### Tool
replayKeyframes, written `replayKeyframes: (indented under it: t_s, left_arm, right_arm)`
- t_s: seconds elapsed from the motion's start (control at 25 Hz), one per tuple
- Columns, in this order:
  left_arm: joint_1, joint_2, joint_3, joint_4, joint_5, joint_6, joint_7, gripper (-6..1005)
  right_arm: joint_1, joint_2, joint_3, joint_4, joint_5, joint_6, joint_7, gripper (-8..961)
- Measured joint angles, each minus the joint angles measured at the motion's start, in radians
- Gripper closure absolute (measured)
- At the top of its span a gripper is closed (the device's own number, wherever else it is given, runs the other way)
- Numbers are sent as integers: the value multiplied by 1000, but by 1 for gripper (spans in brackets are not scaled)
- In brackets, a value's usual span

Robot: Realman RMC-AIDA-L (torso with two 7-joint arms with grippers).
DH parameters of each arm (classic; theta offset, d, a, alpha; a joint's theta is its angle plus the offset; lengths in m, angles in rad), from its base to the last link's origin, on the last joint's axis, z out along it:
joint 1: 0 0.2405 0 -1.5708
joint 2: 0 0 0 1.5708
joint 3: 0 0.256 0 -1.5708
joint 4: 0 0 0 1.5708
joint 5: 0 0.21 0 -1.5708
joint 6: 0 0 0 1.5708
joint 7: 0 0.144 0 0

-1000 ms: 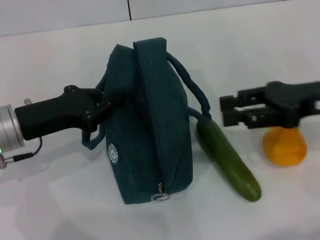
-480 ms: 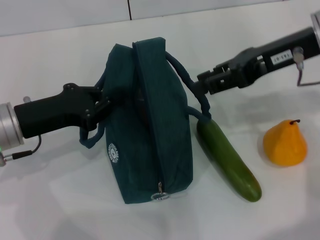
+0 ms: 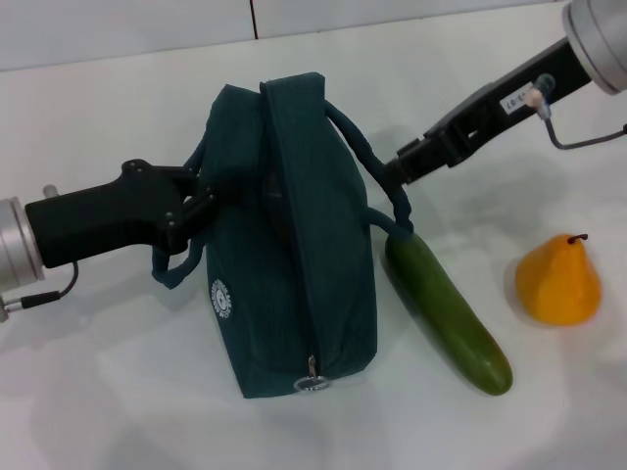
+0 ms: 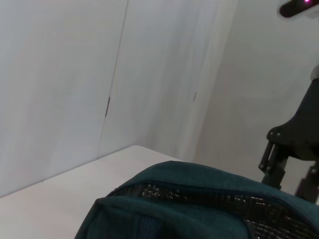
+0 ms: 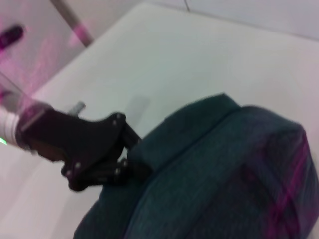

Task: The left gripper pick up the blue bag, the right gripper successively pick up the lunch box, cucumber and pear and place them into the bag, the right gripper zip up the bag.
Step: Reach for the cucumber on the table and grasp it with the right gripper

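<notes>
Swinging away from the pear (image 3: 557, 281), the right gripper (image 3: 396, 170) now sits at the blue bag (image 3: 294, 235)'s 2 o'clock by the handle; its fingers are partly open. That suggests it is going for the bag, not the fruit. The left gripper (image 3: 201, 208) stays clamped on the bag's 9 o'clock side. Count: one bag, one cucumber (image 3: 449, 311) at its 4 o'clock, one pear; no lunch box visible.
</notes>
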Motion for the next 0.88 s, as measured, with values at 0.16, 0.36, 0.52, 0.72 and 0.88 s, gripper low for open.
replayKeyframes:
  t_s: [0.16, 0.36, 0.52, 0.72, 0.88]
  left_arm:
    - [0, 1, 0, 0, 0, 0, 0, 948]
    - [-2, 2, 0, 0, 1, 0, 0, 948]
    - [-7, 3, 0, 0, 2, 0, 0, 948]
    - [-17, 0, 0, 0, 2, -1, 0, 948]
    - [-18, -1, 0, 0, -1, -2, 0, 948]
  right_arm:
    - [31, 0, -8, 0, -23, -56, 20, 600]
    - [66, -1, 21, -2, -108, -129, 64, 476]
    - [68, 5, 22, 22, -202, -148, 74, 285]
    - [64, 10, -3, 97, -262, -141, 77, 211]
    - [59, 11, -19, 164, -285, -83, 77, 212]
